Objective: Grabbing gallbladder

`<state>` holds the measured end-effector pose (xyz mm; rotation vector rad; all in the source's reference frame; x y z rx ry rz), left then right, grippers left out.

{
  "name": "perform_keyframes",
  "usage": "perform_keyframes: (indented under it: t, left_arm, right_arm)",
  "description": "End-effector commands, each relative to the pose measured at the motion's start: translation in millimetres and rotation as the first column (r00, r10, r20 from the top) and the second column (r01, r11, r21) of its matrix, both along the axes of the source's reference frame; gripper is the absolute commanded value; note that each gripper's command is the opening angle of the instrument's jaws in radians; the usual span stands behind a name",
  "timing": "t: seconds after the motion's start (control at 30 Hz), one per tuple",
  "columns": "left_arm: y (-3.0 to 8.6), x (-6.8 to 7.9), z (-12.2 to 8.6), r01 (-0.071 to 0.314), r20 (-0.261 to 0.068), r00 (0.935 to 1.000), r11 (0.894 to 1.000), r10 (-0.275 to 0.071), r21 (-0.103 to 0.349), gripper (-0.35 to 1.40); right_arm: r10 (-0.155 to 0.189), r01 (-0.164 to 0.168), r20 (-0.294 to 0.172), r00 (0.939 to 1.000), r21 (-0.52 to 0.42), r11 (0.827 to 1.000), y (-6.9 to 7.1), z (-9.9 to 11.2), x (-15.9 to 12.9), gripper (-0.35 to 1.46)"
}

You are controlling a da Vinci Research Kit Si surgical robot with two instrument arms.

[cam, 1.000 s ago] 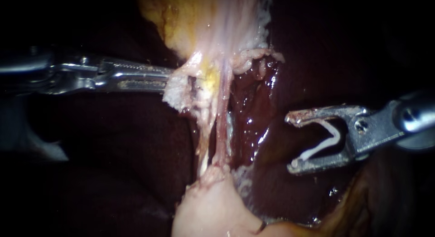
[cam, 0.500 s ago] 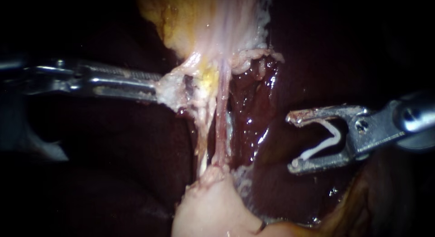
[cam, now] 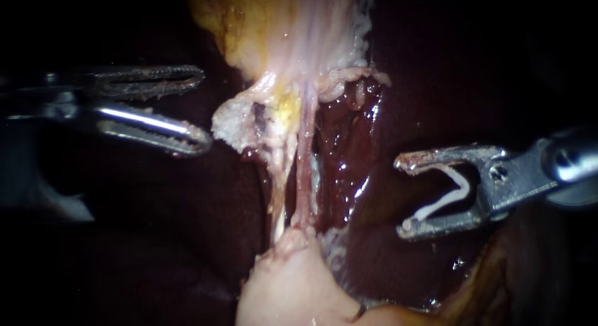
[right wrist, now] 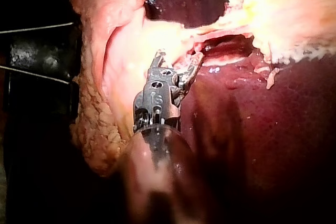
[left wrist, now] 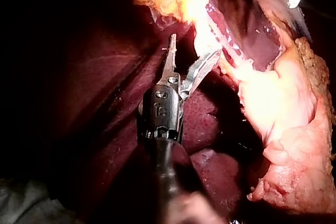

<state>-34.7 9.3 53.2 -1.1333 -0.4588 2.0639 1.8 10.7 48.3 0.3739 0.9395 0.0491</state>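
The left instrument (cam: 204, 106) comes in level, its pincer spread wide with nothing in it, the lower tip just beside a frayed whitish edge (cam: 233, 123). That edge hangs from the pale yellow-pink mass above, which I take to be the gallbladder (cam: 293, 33). Two thin tubes (cam: 303, 176) run down from it across the dark liver (cam: 355, 158). The right instrument (cam: 402, 196) is well apart, its wide pincer carrying a white clip (cam: 448, 192) that touches both sides.

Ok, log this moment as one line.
left instrument: open, just short of pale tissue, holding nothing | right instrument: holds clip, clear of tubes | grasp: not made
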Motion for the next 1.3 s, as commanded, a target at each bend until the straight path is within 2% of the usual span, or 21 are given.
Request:
perform_keyframes:
  t: [0.03, 0.17, 0.33, 0.4, 0.47, 0.53, 0.63, 0.77, 0.83, 1.03, 1.17, 1.3]
  left_arm:
    - [0.0, -0.4, 0.3, 0.0, -0.001, 1.0, 1.0, 0.0, 0.002, 0.63]
    - [-0.1, -2.3, 1.1, 0.0, 0.001, 1.0, 1.0, 0.0, 0.002, 0.59]
    - [-0.6, -3.6, 2.8, -0.001, 0.001, 1.0, 1.0, 0.001, -0.005, 0.49]
    - [-0.8, -3.8, 3.4, -0.003, 0.002, 1.0, 1.0, 0.003, -0.007, 0.37]
    - [-0.9, -3.7, 3.6, -0.004, 0.002, 1.0, 1.0, 0.004, -0.008, 0.12]
    - [-0.7, -3.4, 3.4, -0.006, 0.004, 1.0, 1.0, 0.006, -0.007, -0.21]
    - [-0.3, -2.7, 2.7, -0.01, 0.008, 0.9999, 1.0, 0.01, -0.001, -0.35]
    - [0.3, -1.9, 1.5, 0.015, 0.021, 0.9996, 0.999, -0.016, 0.05, -0.35]
    - [0.5, -1.7, 1.1, 0.015, 0.014, 0.9998, 0.998, -0.016, 0.067, -0.35]
    - [0.3, -0.9, 0.0, 0.022, 0.007, 0.9997, 0.995, -0.023, 0.101, -0.35]
    - [1.4, 1.0, -2.3, 0.009, 0.019, 0.9998, 0.993, -0.011, 0.117, -0.35]
    - [2.9, 3.2, -4.6, 0.023, 0.005, 0.9997, 0.993, -0.024, 0.117, -0.35]
  right_arm:
    - [0.0, 0.0, 0.0, 1.0, 0.0, 1.0, 0.0, 0.0, 0.0, 0.46]
    - [0.0, 0.0, 0.0, 1.0, 0.0, 1.0, 0.0, 0.0, 0.0, 0.46]
    - [0.0, 0.0, 0.0, 1.0, 0.0, 1.0, 0.0, -0.1, 0.0, 0.46]
    - [0.0, 0.0, 0.0, 1.0, 0.0, 1.0, 0.0, -0.1, 0.0, 0.46]
    - [0.0, 0.0, 0.0, 1.0, 0.0, 1.0, 0.0, -0.1, 0.0, 0.46]
    - [0.0, 0.0, 0.0, 1.0, 0.0, 1.0, 0.0, -0.1, 0.0, 0.46]
    - [0.0, 0.0, 0.0, 1.0, 0.0, 1.0, 0.0, -0.1, 0.0, 0.46]
    - [0.0, 0.0, 0.0, 1.0, 0.0, 1.0, 0.0, -0.1, 0.0, 0.46]
    - [0.0, 0.0, 0.0, 1.0, 0.0, 1.0, 0.0, -0.1, 0.0, 0.46]
    - [0.0, 0.0, 0.0, 1.0, 0.0, 1.0, -0.1, -0.1, 0.0, 0.46]
    - [-0.001, 0.001, -0.001, 1.0, 0.0, 1.0, -0.1, -0.1, -0.1, 0.46]
    - [-0.001, 0.001, -0.001, 1.0, 0.0, 1.0, 0.0, -0.1, -0.2, 0.46]
